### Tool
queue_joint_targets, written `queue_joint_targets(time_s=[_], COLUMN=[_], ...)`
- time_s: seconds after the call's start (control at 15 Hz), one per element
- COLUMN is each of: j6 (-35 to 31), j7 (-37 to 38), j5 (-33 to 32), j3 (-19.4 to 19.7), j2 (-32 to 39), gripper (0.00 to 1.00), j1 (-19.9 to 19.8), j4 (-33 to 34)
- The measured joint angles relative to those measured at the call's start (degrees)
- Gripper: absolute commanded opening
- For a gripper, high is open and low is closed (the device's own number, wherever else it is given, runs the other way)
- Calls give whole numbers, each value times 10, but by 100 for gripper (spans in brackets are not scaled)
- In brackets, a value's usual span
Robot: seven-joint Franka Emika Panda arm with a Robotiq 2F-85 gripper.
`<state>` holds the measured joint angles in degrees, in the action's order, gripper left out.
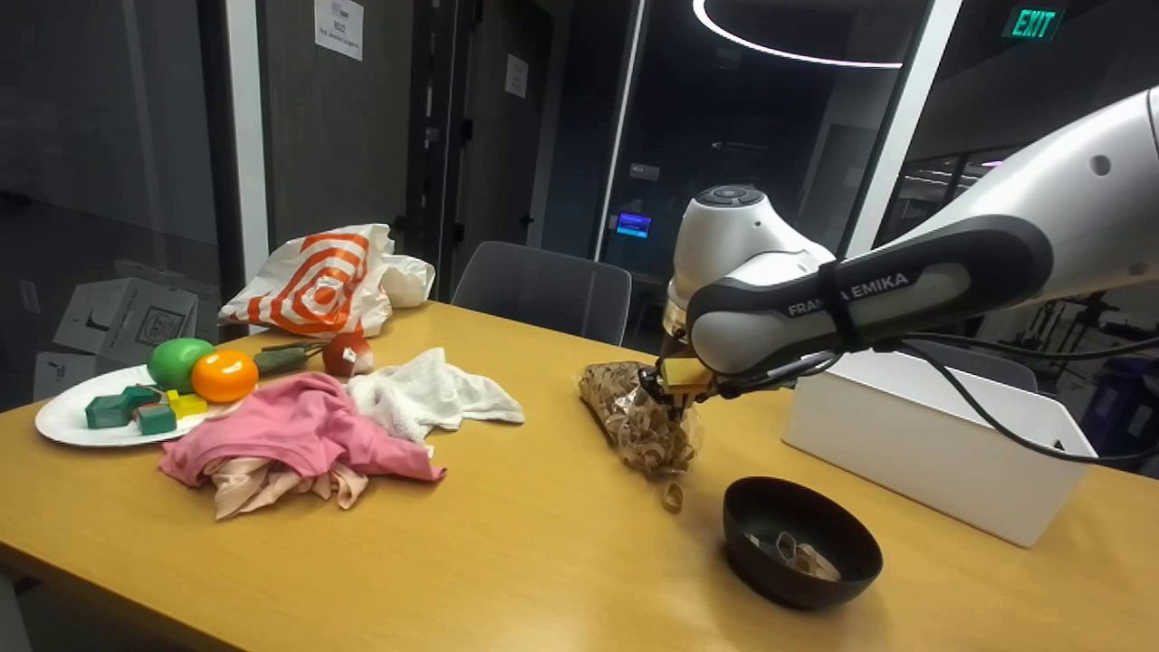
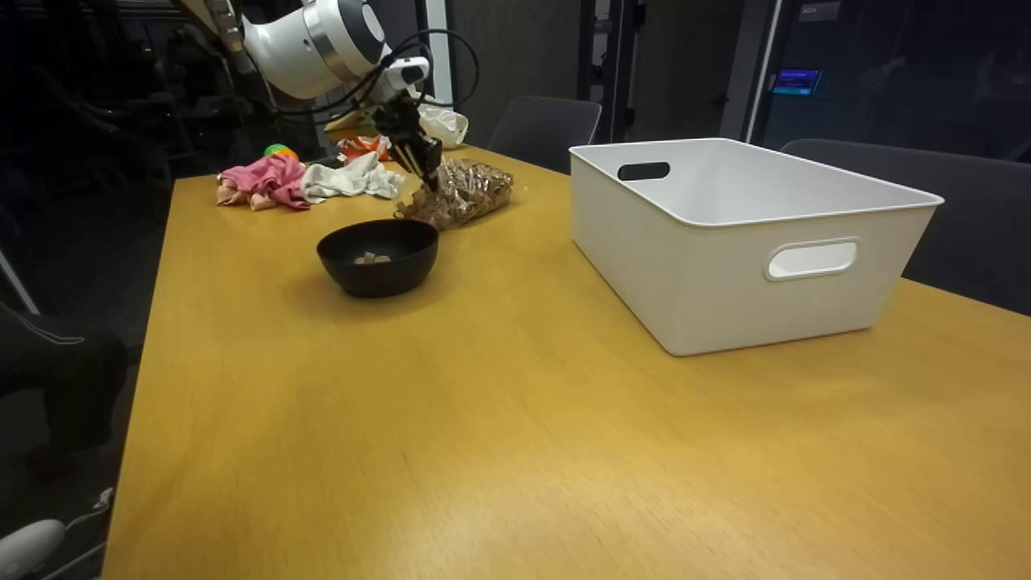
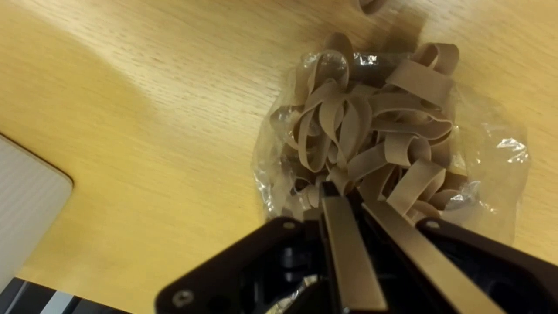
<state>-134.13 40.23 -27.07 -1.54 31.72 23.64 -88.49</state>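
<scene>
Rubber bands [image 3: 416, 83] lie in a clear plastic bag [image 3: 492, 144] on the table [image 2: 515, 443], near a black bowl [image 2: 401, 271], apart from a white bin [image 2: 709, 282]. "EMIKA" marks the arm [image 1: 874, 294]; a sign [image 1: 1033, 24] reads "EXIT". Bands are broad, tan loops; the gripper [image 3: 343, 193] points at them, jaws narrow, hold indeterminable.

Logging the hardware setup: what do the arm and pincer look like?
Arm: rounded white shells, dark trim, light FRANKA EMIKA lettering partly crossed by a black strap. Black cables loop alongside. Pincer: black side linkages with metallic screw heads; two long, straight fingers faced in tan. A yellowish block shows at the wrist; can't tell what it is.
</scene>
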Motion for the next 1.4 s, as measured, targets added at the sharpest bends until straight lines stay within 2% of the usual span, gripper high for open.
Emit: queue_joint_targets(time_s=[0.07,0.2,0.67,1.0,1.4], j6=[-5,-12,-24,-13,67], j7=[0,1,1,-3,-19], j5=[2,7,26,61,110], j3=[1,2,6,6,2], j2=[2,6,9,5,-18], gripper=[34,47,100,100,100], j1=[0,-1,-3,-8,-20], j4=[0,0,0,-1,-5])
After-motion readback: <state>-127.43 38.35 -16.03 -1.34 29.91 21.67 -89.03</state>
